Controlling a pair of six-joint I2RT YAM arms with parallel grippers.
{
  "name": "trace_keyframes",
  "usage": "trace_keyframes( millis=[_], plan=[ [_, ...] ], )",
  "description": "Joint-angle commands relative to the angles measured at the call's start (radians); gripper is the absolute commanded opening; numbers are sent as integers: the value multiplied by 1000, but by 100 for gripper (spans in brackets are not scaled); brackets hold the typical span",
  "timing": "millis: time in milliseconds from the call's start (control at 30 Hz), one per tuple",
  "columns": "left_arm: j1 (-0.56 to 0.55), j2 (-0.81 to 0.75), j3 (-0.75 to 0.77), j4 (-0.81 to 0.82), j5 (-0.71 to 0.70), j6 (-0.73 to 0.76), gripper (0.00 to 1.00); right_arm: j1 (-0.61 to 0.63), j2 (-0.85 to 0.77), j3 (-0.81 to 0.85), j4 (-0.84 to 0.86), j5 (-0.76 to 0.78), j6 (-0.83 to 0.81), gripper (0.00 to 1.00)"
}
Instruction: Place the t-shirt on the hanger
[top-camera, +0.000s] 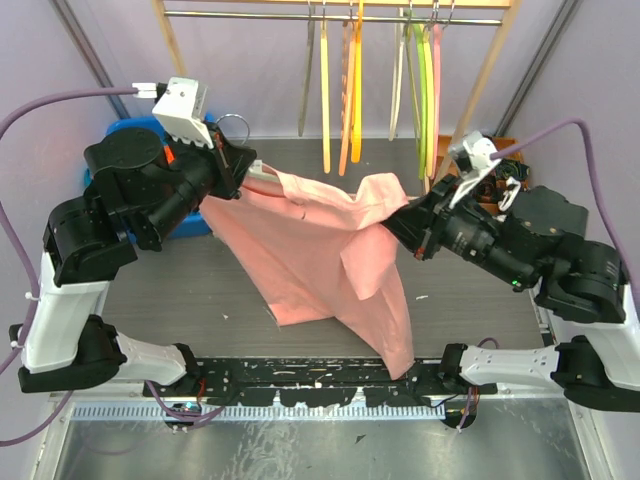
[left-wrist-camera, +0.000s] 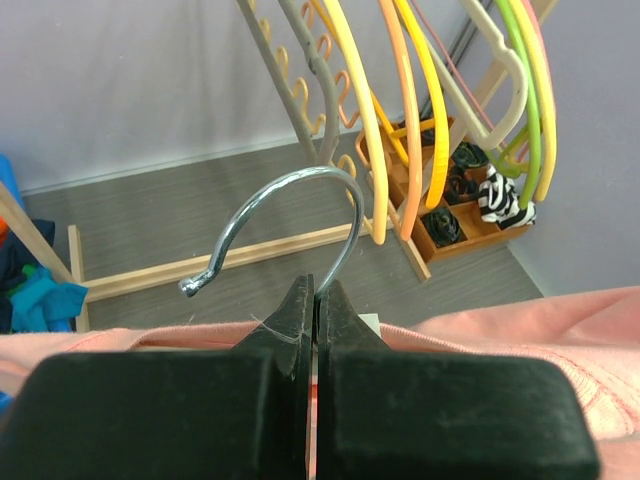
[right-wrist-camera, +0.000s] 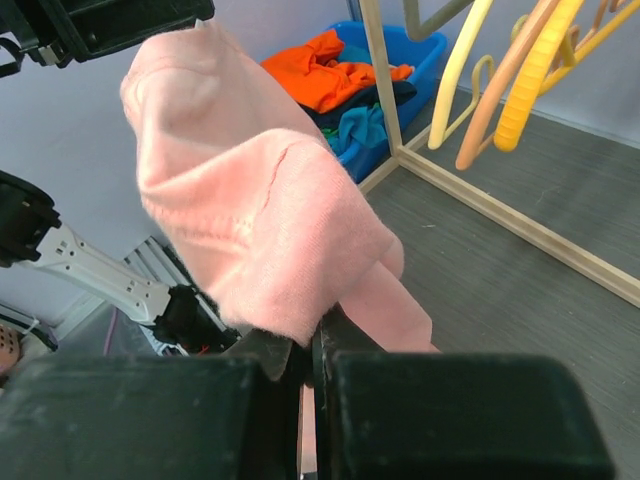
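Observation:
The salmon-pink t-shirt (top-camera: 320, 250) hangs stretched between my two grippers above the table. My left gripper (top-camera: 243, 165) is shut on the neck of the hanger's wire hook (left-wrist-camera: 300, 185), right at the shirt's collar (left-wrist-camera: 560, 320). The hook (top-camera: 233, 125) sticks up out of the collar, and the hanger's cream body is mostly hidden inside the shirt. My right gripper (top-camera: 400, 222) is shut on a fold of the t-shirt (right-wrist-camera: 250, 200) at its right shoulder side. The fingertips (right-wrist-camera: 340, 330) pinch the cloth, and the rest of the shirt droops to the near edge.
A wooden clothes rail (top-camera: 340, 15) at the back carries yellow, orange, green and pink hangers (top-camera: 352, 90). A blue bin (right-wrist-camera: 400, 60) of orange and dark garments stands at the back left. A wooden tray of socks (left-wrist-camera: 450, 210) sits by the rack's right foot.

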Motion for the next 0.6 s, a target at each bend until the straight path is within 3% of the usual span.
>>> trace_keyframes(
  millis=[0, 100, 200, 333, 567],
  plan=[
    [2, 3, 6, -18, -2, -2, 0, 2, 45, 66, 38, -22, -24, 11],
    [2, 6, 19, -31, -13, 5, 0, 1, 45, 83, -5, -16, -2, 45],
    [2, 15, 39, -48, -17, 15, 0, 1, 27, 120, -40, -22, 17, 58],
    [1, 54, 79, -114, -16, 23, 0, 2, -2, 171, -86, -28, 22, 64],
    [1, 95, 64, -162, 45, 19, 0, 1, 20, 180, -115, -131, 19, 65]
  ],
)
